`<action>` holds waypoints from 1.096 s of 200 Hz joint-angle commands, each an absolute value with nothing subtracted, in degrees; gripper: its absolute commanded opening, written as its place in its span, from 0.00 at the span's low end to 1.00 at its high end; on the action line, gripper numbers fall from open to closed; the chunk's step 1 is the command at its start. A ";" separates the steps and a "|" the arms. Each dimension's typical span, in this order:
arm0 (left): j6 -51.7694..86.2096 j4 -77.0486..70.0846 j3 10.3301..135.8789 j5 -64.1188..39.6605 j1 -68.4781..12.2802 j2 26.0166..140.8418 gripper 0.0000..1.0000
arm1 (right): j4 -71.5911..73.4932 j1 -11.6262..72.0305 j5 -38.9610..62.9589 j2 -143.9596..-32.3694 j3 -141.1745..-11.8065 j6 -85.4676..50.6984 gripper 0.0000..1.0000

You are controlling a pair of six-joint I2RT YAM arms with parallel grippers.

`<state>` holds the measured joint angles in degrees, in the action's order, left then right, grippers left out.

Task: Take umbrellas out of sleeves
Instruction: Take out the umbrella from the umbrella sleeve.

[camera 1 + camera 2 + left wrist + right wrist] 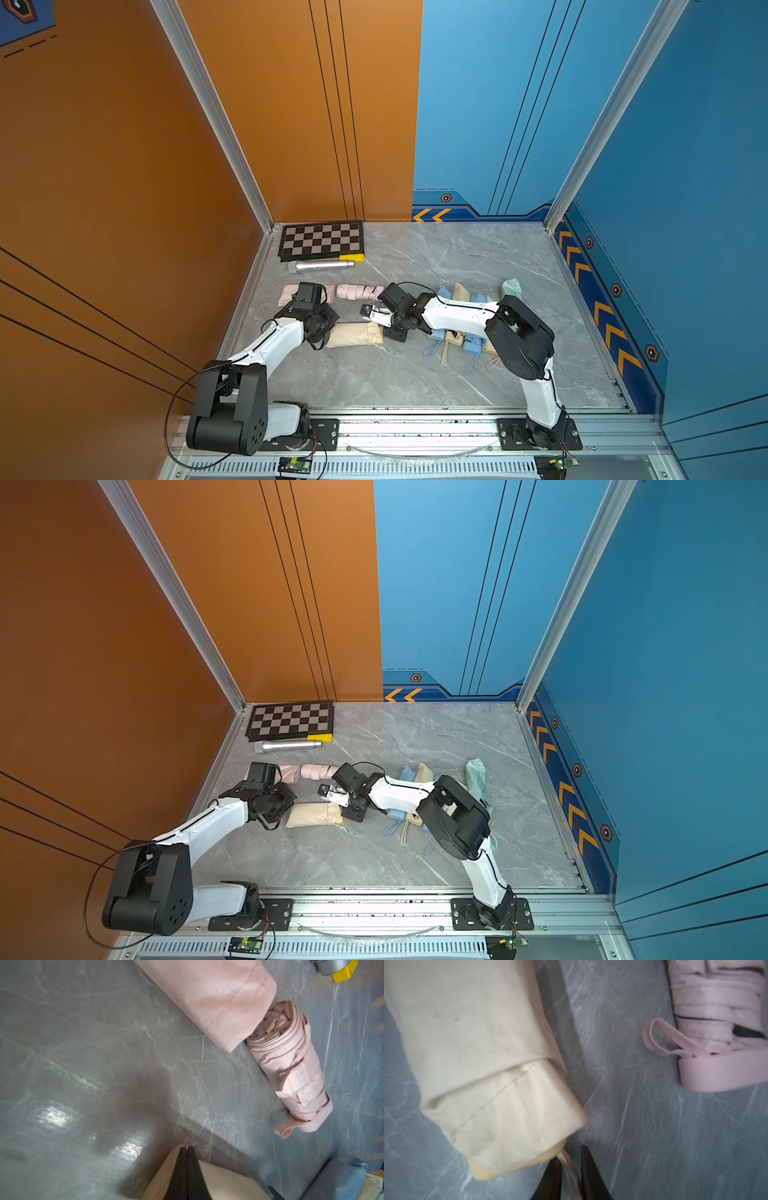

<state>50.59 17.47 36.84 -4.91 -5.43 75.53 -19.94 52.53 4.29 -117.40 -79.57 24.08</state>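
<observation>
Cream sleeve (355, 334), one, pinched in left gripper (188, 1148); right gripper (571, 1152) narrow round cord (569, 1165), grip unclear; pink umbrella (291, 1068), one.

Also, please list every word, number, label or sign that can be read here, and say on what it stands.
No words or numbers can be read.
Signs only: orange chevrons and hexagon badges on the blue wall band.
Checkerboard, cream sleeve, pink umbrella: no print visible.
Small circuit boards on the front rail: too small to read.
</observation>
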 commanded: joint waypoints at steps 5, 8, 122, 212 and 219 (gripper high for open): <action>49.44 17.93 36.21 -3.11 -5.76 75.33 0.00 | -21.15 52.91 4.66 -118.44 -81.00 23.72 0.11; 49.33 17.93 36.21 -3.06 -5.80 75.32 0.00 | -21.02 52.90 4.66 -118.45 -80.97 23.71 0.11; 46.24 17.66 37.70 0.88 -1.84 73.88 0.00 | -19.98 54.36 4.87 -122.65 -85.96 18.96 0.00; 44.70 14.25 39.22 1.84 3.17 74.53 0.00 | -18.47 54.58 4.05 -125.80 -90.24 16.70 0.00; 44.53 13.99 39.20 2.01 3.29 74.69 0.00 | -18.40 54.58 3.88 -125.99 -90.52 16.66 0.00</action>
<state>46.09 15.94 37.36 -0.16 2.33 74.74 -18.33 54.46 4.40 -124.57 -88.92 18.06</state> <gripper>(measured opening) 0.044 0.048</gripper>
